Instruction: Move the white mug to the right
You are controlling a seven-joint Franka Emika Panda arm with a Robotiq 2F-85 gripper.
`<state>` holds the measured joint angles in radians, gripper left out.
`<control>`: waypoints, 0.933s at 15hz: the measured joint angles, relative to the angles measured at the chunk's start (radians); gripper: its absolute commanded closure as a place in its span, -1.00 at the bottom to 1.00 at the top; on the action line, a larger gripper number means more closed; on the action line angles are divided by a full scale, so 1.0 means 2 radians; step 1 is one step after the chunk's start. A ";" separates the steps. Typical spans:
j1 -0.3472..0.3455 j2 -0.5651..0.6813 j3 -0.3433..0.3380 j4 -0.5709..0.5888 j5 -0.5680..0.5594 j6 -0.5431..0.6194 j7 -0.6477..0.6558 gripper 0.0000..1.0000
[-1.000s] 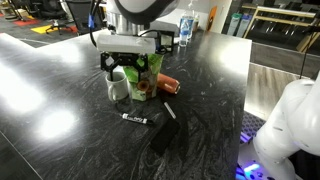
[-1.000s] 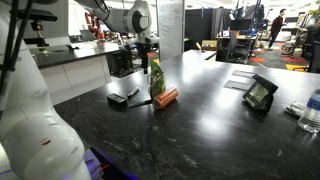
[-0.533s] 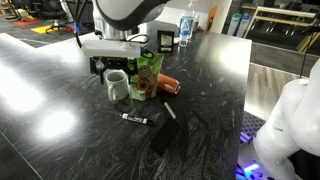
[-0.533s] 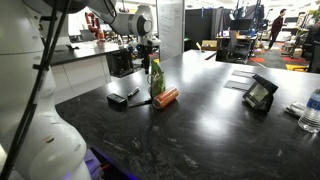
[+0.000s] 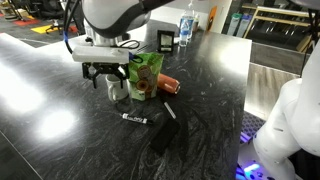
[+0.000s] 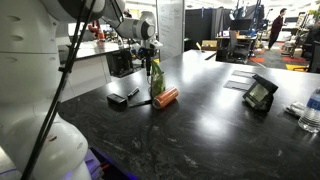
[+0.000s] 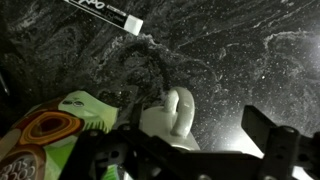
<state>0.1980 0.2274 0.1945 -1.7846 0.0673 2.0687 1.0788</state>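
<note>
The arm [image 5: 112, 12] bends over from above, with the wrist vertical. The gripper [image 5: 106, 75] points straight down. Its dark fingers [image 7: 282, 150] are spread wide apart, and the fingertips do not touch each other.

In an exterior view the camera sits fairly near and a little above the surface [image 5: 60, 125], looking down and across at the end effector [image 5: 108, 79], with the marker [image 5: 134, 118] on the lens side of it. In an exterior view the camera stands lower and farther off, side-on, where the green snack bag [image 6: 156, 80] shows just below the end effector. The wrist view looks steeply down from very close, with the white mug [image 7: 172, 115] under the end effector. All three views share that patch.
</note>
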 measured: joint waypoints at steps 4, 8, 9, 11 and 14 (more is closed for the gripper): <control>0.014 0.025 -0.009 0.028 -0.023 -0.032 0.021 -1.00; 0.031 0.044 -0.016 0.058 -0.045 -0.074 0.045 -1.00; 0.033 0.048 -0.017 0.065 -0.048 -0.080 0.048 -0.71; 0.038 0.054 -0.018 0.072 -0.053 -0.086 0.053 -0.33; 0.044 0.062 -0.024 0.080 -0.069 -0.091 0.063 0.10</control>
<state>0.2855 0.3523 0.1470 -1.6241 -0.0710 1.8857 1.2042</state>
